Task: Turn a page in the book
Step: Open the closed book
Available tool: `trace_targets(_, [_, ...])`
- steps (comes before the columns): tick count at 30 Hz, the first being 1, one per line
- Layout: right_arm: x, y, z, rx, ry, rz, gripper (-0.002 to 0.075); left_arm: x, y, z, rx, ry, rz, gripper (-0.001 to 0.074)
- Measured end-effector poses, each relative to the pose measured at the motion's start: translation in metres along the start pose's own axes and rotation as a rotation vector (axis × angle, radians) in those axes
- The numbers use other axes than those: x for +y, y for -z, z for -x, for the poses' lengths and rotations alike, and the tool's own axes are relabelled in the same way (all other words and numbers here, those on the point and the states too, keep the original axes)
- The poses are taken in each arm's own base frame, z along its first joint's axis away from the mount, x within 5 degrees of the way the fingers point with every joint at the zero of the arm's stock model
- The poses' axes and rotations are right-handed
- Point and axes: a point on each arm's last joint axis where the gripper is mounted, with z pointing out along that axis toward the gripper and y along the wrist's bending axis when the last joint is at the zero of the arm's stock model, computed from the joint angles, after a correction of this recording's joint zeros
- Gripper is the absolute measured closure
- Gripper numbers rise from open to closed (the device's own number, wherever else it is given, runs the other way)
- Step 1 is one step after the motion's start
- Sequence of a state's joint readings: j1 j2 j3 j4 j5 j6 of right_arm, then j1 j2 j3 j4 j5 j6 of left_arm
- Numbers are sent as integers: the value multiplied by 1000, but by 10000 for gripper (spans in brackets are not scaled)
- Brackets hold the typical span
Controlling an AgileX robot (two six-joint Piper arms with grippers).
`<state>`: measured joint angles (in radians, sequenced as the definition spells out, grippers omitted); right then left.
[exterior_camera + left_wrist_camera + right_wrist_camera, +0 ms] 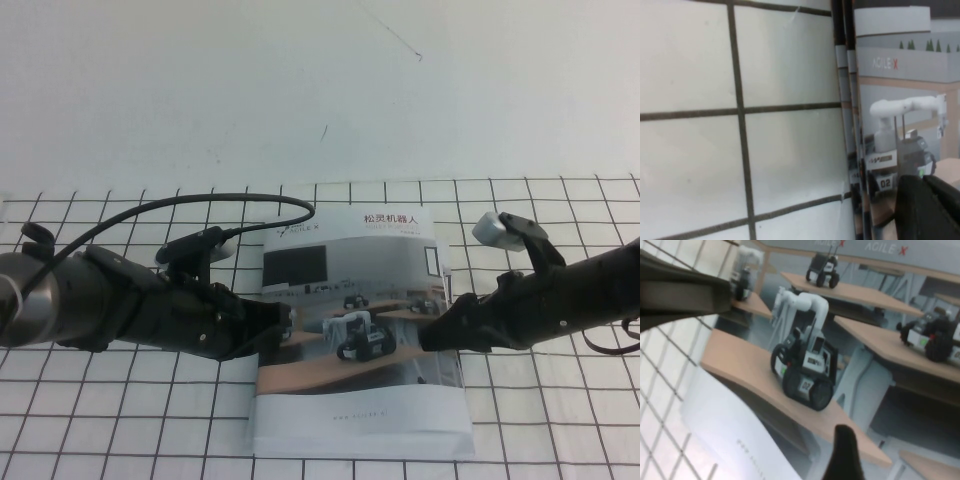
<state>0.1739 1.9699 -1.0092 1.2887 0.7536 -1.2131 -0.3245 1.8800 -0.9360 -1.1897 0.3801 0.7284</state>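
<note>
— Where does the thin white softcover booklet (358, 335) lie?

— Flat on the white table marked with a black grid (120, 410), near its back edge, between the two arms. Its glossy front leaf (350, 300), printed with small wheeled robots on wooden desks and a Chinese title above, faces up and lies closed over the rest.

— And the left gripper (283, 322)?

— It reaches in from the left, low over the table, with its tip at the booklet's left edge, about halfway along that edge. The left wrist view shows that edge as stacked page borders (852, 150) beside the gridded surface, with one dark fingertip (927, 207) over the printed photo. Its jaws are closed.

— The right gripper (437, 333)?

— It comes in from the right, its tip over the right part of the cover photo, close to the right edge. In the right wrist view a dark finger (685, 297) and another dark fingertip (842, 455) sit well apart over the picture of the robot on the desk (805, 365), so the jaws stand open, holding nothing.

— Anything else?

— A black cable (200, 205) arcs above the left arm.
</note>
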Motion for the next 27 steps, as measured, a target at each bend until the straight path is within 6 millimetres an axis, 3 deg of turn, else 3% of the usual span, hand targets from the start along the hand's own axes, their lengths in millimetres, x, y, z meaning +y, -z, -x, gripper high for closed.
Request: trace_targets(27, [41,17,14,-113,-44,356,223,0,0,0,0,-15,0,738])
